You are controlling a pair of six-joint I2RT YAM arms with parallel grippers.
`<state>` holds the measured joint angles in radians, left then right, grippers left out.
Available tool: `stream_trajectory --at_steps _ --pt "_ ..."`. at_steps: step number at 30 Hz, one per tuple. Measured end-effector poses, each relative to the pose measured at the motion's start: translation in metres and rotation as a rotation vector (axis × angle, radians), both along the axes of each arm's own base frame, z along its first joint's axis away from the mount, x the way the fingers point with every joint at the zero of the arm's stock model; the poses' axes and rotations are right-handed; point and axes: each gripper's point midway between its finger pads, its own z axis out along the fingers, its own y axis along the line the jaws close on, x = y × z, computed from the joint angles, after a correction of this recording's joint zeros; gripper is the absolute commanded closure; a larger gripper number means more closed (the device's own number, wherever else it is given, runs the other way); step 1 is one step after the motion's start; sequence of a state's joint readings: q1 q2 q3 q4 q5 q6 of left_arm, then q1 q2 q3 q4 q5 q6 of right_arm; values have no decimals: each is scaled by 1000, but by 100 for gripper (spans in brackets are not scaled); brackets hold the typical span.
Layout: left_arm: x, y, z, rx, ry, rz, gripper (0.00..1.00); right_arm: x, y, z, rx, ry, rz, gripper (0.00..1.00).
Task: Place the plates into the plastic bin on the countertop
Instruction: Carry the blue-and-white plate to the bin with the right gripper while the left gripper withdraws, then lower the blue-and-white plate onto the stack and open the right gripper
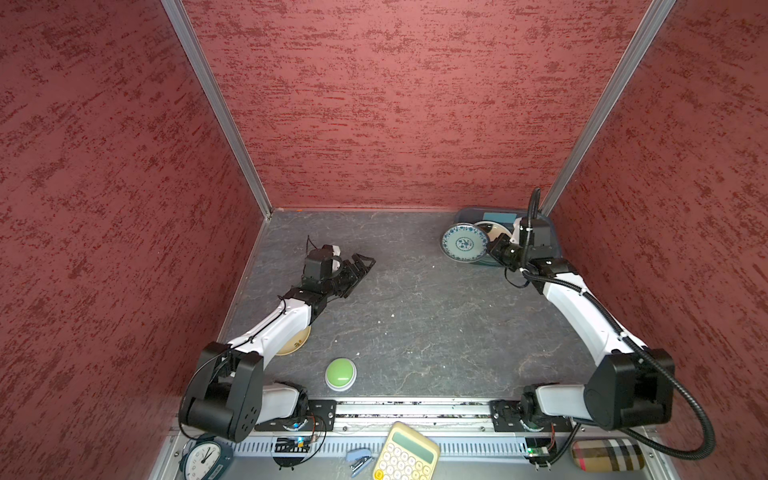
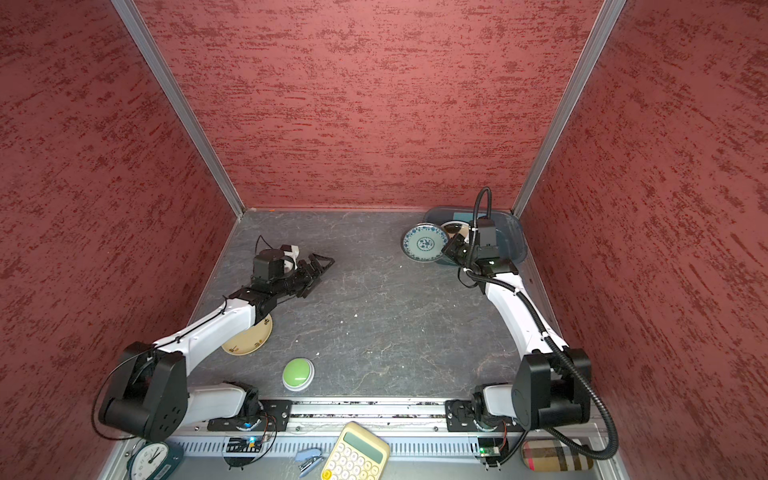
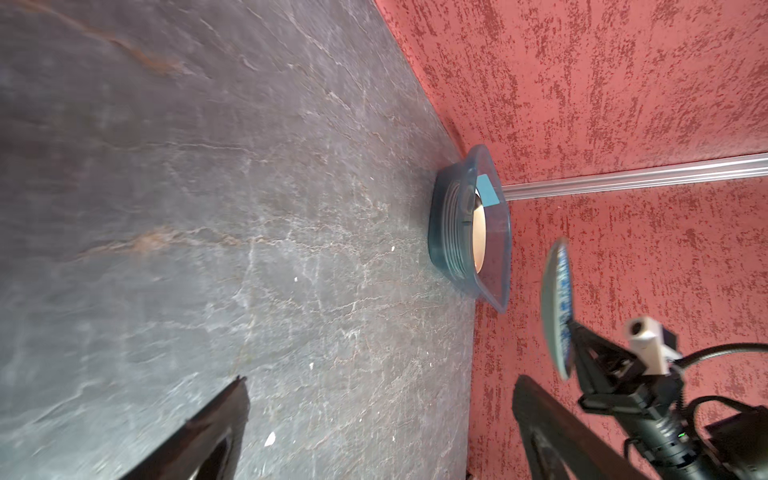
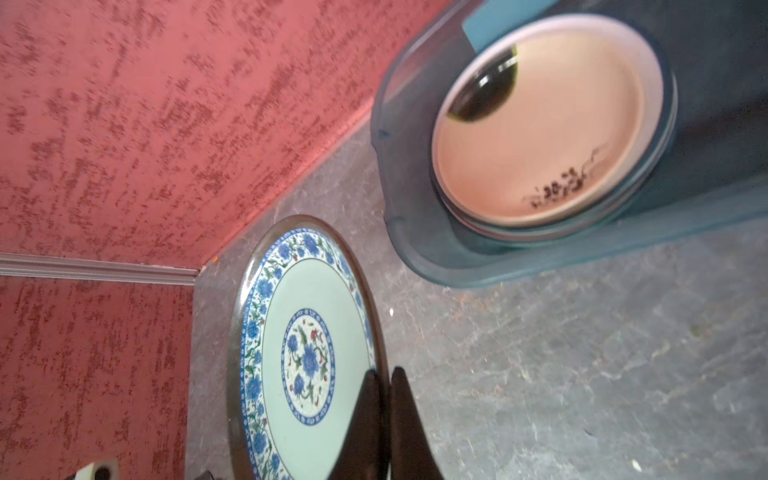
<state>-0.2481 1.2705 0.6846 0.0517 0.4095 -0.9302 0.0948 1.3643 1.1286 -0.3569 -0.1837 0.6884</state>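
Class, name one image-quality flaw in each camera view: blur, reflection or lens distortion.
In both top views the wide lens makes the metal corner posts splay outward; in the left wrist view the blue-patterned plate is smeared and the left gripper's fingers look soft and dark; in the right wrist view the cream plate in the plastic bin carries a dark reflection.

Left arm (image 1: 276,328) stretched low, left fingers (image 3: 216,424) spread wide, right fingers (image 4: 365,415) pinched together.
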Motion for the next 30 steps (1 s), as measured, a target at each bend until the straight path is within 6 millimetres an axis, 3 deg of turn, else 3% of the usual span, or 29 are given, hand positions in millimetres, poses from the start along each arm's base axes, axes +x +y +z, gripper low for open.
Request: stream_trajectory --at_steps 2,5,12,20,30 --pt "-6 7 2 8 -4 20 1 11 -6 13 -25 -33 -17 100" --pt "-12 21 5 21 -7 60 1 22 -15 16 -50 -44 -44 100" --pt "-17 49 9 70 21 122 1 42 -54 -9 -86 -14 -153 100" --pt "-21 61 18 94 36 141 1 68 -98 -47 -124 57 -264 100" --pt "-30 75 14 116 77 190 1 97 -124 -72 -186 93 -327 100"
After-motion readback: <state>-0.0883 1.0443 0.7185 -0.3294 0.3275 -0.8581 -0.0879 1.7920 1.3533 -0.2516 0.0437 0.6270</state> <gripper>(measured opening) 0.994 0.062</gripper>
